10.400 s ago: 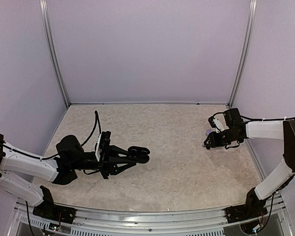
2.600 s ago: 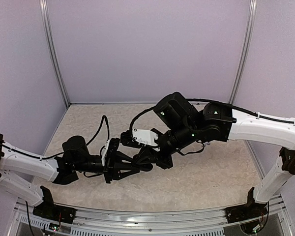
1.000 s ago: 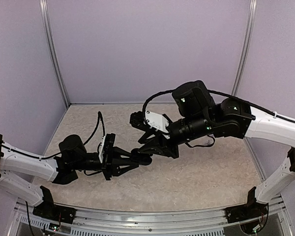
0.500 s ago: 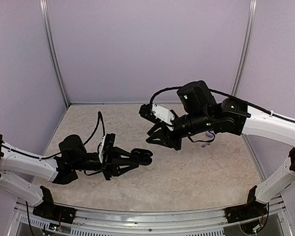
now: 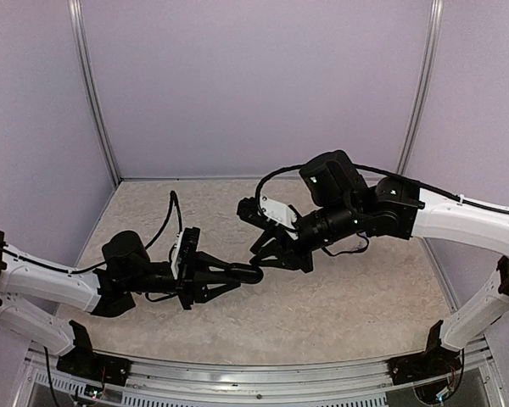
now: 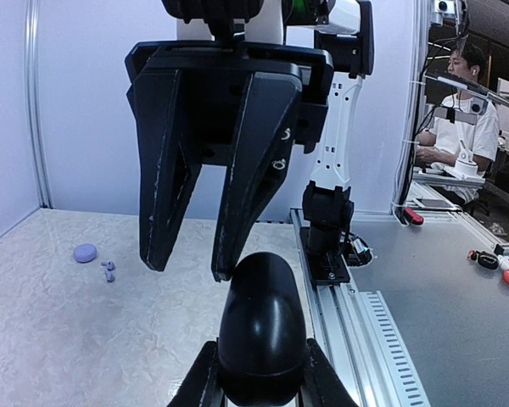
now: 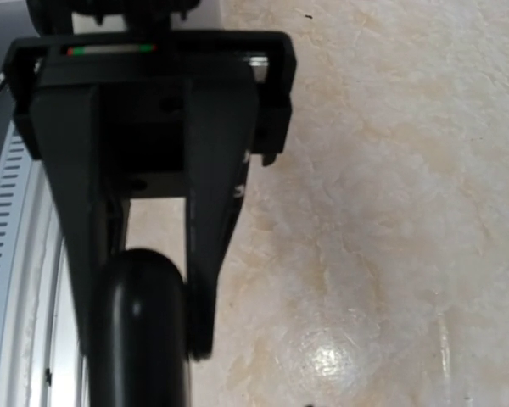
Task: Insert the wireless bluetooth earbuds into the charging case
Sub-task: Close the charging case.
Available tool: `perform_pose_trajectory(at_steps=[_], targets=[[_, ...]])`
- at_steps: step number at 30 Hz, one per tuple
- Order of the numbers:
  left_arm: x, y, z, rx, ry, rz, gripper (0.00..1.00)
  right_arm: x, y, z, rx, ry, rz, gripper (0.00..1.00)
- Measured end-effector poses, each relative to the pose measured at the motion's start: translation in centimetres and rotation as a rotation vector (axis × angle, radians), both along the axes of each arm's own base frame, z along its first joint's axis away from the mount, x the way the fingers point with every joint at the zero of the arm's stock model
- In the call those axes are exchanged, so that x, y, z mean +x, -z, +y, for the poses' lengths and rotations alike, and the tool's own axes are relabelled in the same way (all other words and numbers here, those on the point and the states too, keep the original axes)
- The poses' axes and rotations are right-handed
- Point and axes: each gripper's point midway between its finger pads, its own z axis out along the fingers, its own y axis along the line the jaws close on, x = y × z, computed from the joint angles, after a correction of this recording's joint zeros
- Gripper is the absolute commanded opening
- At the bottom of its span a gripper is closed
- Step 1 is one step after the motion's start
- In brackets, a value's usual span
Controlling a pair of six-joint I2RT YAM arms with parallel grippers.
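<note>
My left gripper (image 6: 259, 381) is closed on the black case (image 6: 261, 314), whose long axis points away from it toward the right gripper (image 6: 188, 269). That one hangs just over the case's far end, jaws a little apart and empty. The lavender earbuds (image 6: 109, 270) lie on the table (image 6: 51, 339) near the lavender case (image 6: 85, 253), well apart from both grippers. I judge the right arm is nearer to them.
</note>
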Motion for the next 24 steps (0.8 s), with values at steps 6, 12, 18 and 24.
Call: perform_pose_trajectory(at_steps=[6, 12, 18, 24], targets=[[0.0, 0.1, -0.1, 0.003, 0.005, 0.012, 0.09, -0.2, -0.3, -0.1, 0.008, -0.010, -0.006, 0.26], [0.4, 0.4, -0.1, 0.008, -0.004, 0.028, 0.09, -0.2, -0.6, -0.4, 0.020, 0.000, -0.021, 0.32], [2.0, -0.2, 0.6, -0.021, -0.043, 0.059, 0.08, -0.1, -1.2, -1.8, 0.058, 0.026, -0.023, 0.54], [5.7, 0.0, 2.0, -0.030, -0.152, 0.158, 0.08, 0.7, -2.7, -3.0, 0.114, 0.088, -0.087, 0.71]])
